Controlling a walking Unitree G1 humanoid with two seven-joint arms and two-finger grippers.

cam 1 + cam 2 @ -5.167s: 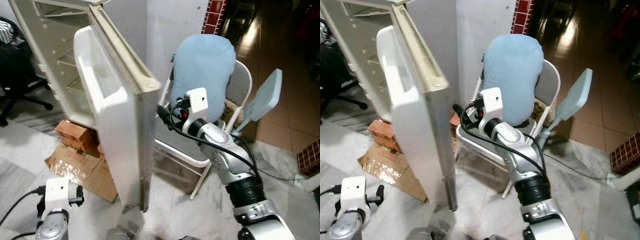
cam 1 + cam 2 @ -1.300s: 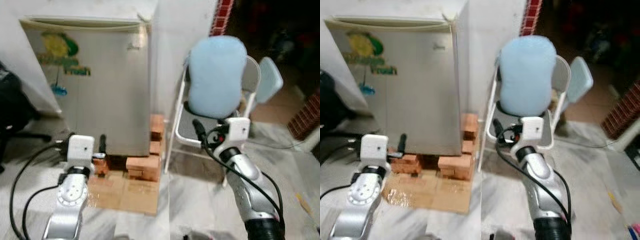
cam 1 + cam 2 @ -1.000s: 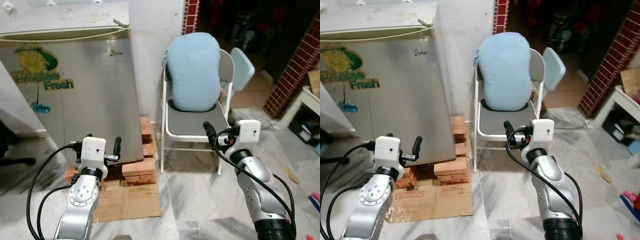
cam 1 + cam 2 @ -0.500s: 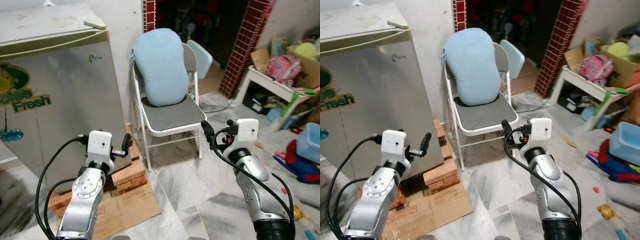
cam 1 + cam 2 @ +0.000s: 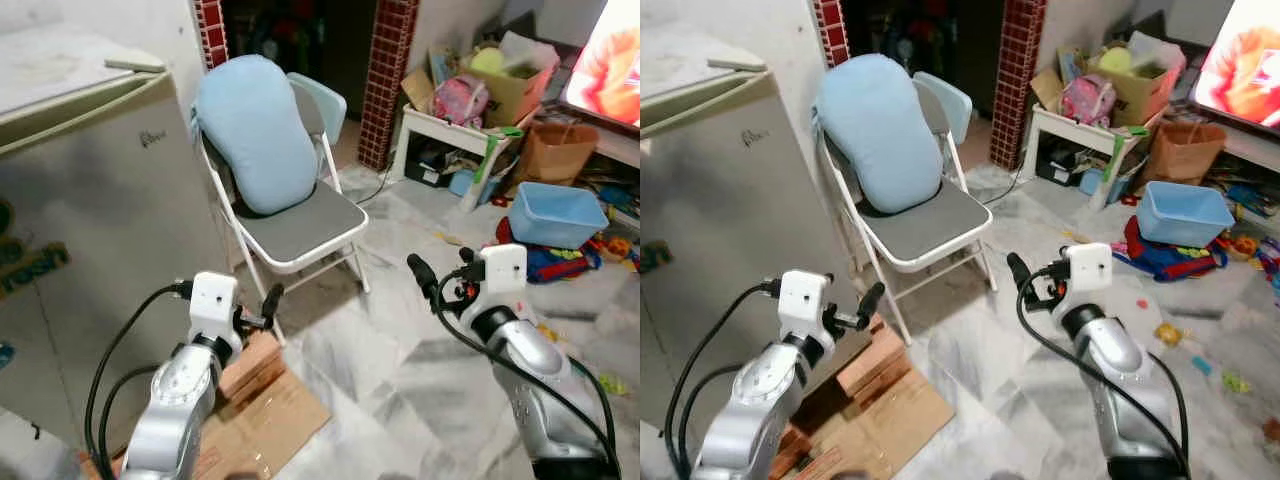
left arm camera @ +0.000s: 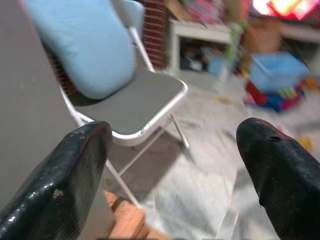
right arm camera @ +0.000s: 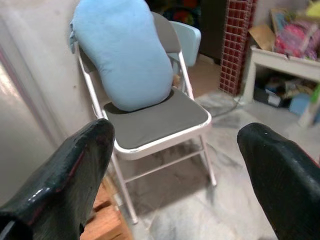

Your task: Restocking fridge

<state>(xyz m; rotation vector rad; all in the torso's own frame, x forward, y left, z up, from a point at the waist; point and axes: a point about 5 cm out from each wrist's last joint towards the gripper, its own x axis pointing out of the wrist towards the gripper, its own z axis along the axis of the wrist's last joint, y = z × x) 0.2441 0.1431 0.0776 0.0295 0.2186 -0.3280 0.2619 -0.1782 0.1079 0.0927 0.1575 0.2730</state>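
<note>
Although the task was restocking, neither gripper carried any goods at the moment observed. The fridge (image 5: 80, 230) stood at the robot's left with its door shut, raised on bricks (image 5: 875, 365) over flattened cardboard (image 5: 265, 425). The left gripper (image 6: 170, 170) hung close beside the fridge's lower front, fingers (image 6: 75, 175) spread wide apart and empty. The right gripper (image 7: 180, 165) was raised over open floor, fingers likewise apart and holding nothing.

In my judgement the fridge door would be stiff and fairly heavy, its metal face smooth and apt to slip under rubber fingers. No handle could be made out, so the free edge of the door, on the side away from the chair, seemed the likeliest place to take hold. The brick footing looked improvised, so a hard pull might rock the cabinet.

The floor (image 5: 420, 390) was polished marble tile, probably slick underfoot. A white folding chair (image 5: 300, 235) bearing a pale blue cushion (image 5: 255, 135) stood just beside the fridge. Further right lay a blue tub (image 5: 557, 214), scattered toys (image 5: 1230, 245) and a low white table (image 5: 450, 135) with boxes.
</note>
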